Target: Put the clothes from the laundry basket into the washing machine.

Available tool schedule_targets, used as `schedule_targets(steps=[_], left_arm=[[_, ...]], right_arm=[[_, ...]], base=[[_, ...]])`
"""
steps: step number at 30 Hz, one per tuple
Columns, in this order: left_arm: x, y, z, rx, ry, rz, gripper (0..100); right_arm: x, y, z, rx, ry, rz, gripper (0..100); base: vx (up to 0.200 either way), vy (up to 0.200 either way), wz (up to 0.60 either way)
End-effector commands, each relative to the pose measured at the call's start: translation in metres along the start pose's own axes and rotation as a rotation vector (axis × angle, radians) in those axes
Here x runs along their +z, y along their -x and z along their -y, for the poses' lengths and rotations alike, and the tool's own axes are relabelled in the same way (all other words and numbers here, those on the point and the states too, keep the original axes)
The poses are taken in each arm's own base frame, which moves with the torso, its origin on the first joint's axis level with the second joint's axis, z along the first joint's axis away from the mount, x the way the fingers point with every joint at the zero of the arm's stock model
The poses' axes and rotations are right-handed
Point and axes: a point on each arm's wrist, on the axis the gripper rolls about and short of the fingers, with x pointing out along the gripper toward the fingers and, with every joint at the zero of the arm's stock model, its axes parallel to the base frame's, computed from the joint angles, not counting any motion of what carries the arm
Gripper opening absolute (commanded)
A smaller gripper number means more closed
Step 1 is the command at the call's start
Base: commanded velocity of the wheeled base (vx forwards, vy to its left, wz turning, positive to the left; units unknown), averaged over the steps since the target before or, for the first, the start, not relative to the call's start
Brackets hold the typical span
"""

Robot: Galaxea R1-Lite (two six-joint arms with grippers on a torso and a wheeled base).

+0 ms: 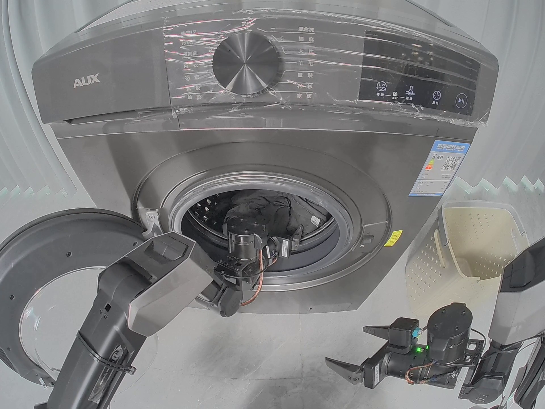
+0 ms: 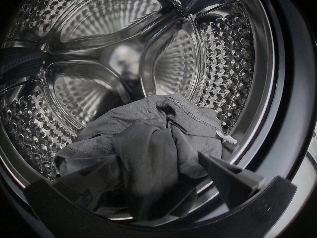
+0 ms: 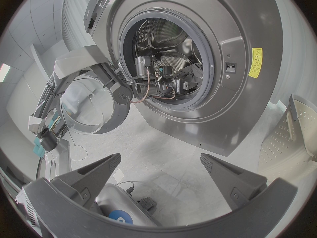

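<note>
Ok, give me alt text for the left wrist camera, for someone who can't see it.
A crumpled dark grey garment lies at the front of the washing machine's perforated steel drum, bunched between the open fingers of the left pincer.

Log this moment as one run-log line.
left gripper: open, at mouth of drum, over grey garment | right gripper: open, holding nothing, near laundry basket | washing machine door: open

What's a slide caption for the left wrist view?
Open left end effector at a crumpled dark grey garment inside the perforated steel washing machine drum.
</note>
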Motion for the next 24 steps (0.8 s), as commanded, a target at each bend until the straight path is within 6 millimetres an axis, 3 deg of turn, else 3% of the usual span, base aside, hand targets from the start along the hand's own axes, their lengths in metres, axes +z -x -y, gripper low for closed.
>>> schedule_targets(steps=[1, 9, 13, 18, 24], left_arm=[[-0.012, -0.01, 0.0, 0.004, 0.002, 0.0, 0], [-0.013, -0.022, 0.001, 0.02, 0.011, 0.044, 0], [-0.001, -0.029, -0.005, 0.043, 0.021, 0.1, 0], [0.02, -0.047, -0.025, 0.116, 0.021, 0.224, 0], [0.011, -0.05, -0.043, 0.154, 0.009, 0.192, 0]], right_arm=[[0.0, 0.0, 0.0, 0.0, -0.001, -0.002, 100], [-0.001, 0.0, 0.0, 0.0, -0.001, -0.003, 100], [-0.002, -0.001, 0.0, 0.001, 0.0, -0.008, 100], [-0.002, -0.001, -0.004, 0.016, 0.008, -0.009, 100], [-0.003, -0.001, -0.005, 0.02, 0.005, -0.011, 100]], base=[[0.0, 0.0, 0.0], [0.0, 0.0, 0.0], [0.0, 0.0, 0.0], [0.0, 0.0, 0.0], [0.0, 0.0, 0.0]])
